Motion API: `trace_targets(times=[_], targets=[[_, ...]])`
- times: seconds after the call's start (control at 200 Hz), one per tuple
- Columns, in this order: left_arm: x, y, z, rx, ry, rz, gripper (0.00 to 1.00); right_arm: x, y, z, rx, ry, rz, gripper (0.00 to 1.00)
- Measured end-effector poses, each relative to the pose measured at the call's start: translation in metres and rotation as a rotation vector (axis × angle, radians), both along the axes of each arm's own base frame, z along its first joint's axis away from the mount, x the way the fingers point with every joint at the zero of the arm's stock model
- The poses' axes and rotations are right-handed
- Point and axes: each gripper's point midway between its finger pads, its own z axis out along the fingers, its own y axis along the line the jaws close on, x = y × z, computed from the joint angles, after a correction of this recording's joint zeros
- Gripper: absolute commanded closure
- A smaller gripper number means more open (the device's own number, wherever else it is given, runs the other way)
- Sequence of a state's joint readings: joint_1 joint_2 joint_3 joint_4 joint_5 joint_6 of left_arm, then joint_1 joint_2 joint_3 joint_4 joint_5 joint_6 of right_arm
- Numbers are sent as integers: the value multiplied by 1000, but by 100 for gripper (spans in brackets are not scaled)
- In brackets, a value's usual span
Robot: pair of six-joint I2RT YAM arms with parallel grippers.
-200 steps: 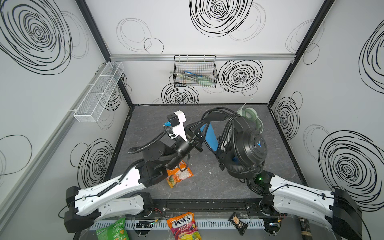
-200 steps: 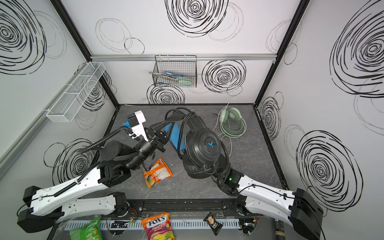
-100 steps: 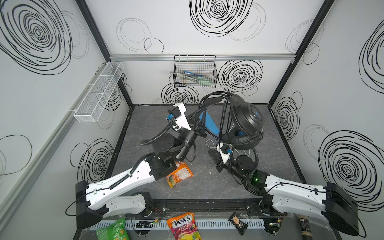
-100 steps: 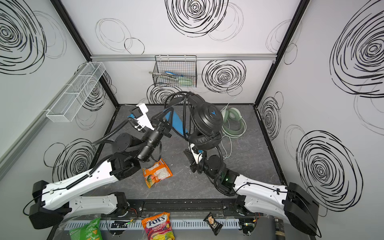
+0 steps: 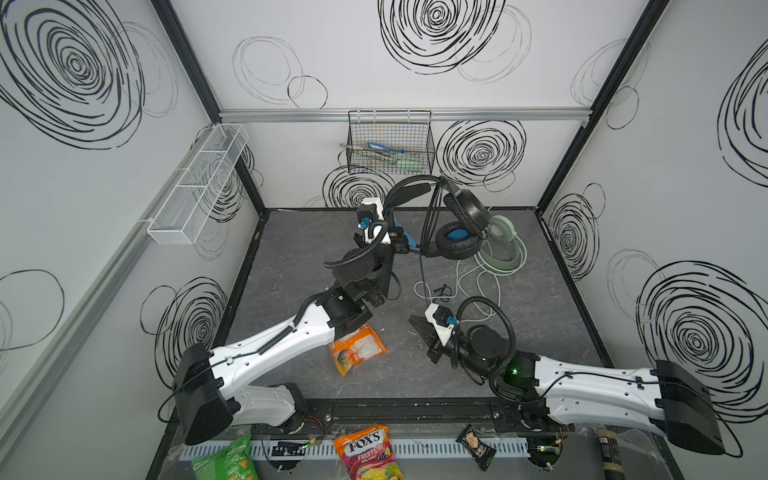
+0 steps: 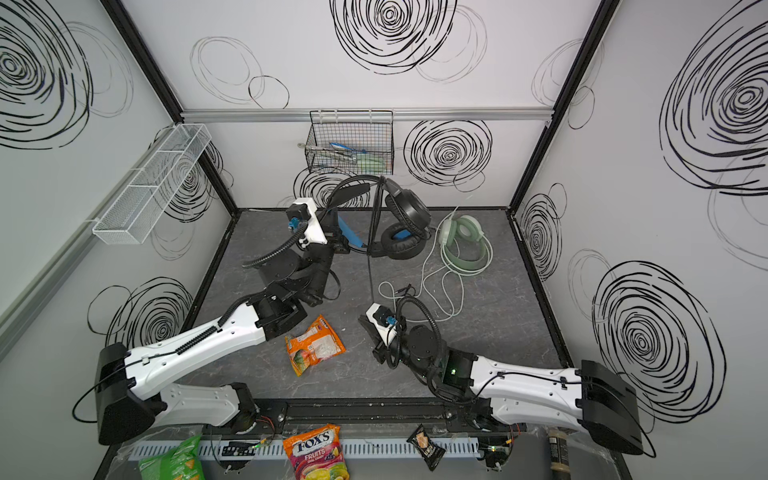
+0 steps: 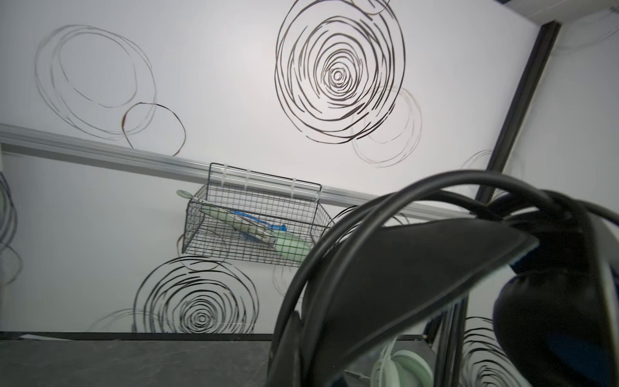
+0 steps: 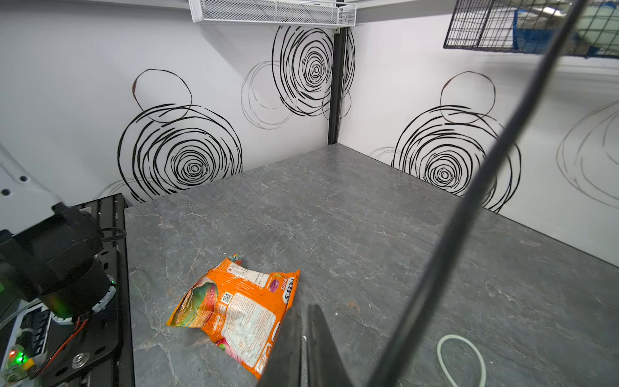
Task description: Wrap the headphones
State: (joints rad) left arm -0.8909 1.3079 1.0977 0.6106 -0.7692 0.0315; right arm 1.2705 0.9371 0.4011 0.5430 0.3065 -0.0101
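Observation:
My left gripper [image 5: 403,245] is shut on the blue-lined headband of the black headphones [image 5: 461,224], holding them raised near the back wall. Their black cable [image 5: 423,253] is looped over the band and hangs down to the table. In the left wrist view the headband [image 7: 418,268] fills the lower right. The mint-green headphones [image 5: 503,245] lie at the back right, and their whitish cable [image 5: 478,286] lies loose in front of them. My right gripper [image 5: 413,322] is shut and empty, well above the front middle of the table. The black cable [image 8: 469,207] crosses the right wrist view.
An orange snack bag [image 5: 357,347] lies on the grey table [image 5: 540,332] between the two arms. A black wire basket [image 5: 390,145] hangs on the back wall and a white mesh shelf [image 5: 195,187] on the left wall. Snack packets [image 5: 368,453] lie beyond the front rail.
My left arm has carried the black headphones from high over the middle to the back of the table. The right gripper has come into view at the front and its jaws have closed.

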Motion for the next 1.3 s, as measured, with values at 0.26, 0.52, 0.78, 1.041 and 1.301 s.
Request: trace_targets(times=[0.26,0.52,0.78,1.041,1.301], targets=[[17,-5,-34,226,41,125,100,-7,-3,36,-14,-74,-17,89],[13,-10,-62,451,74,205,100,3,-21,64,-87,-201,-113,88],[-2,-16,-90,662,114,241,100,24,-46,65,-210,-307,-260,87],[-26,-14,-98,785,179,145,100,37,-72,83,-186,-331,-354,86],[-50,8,-93,776,265,25,100,38,-73,82,-194,-335,-359,86]])
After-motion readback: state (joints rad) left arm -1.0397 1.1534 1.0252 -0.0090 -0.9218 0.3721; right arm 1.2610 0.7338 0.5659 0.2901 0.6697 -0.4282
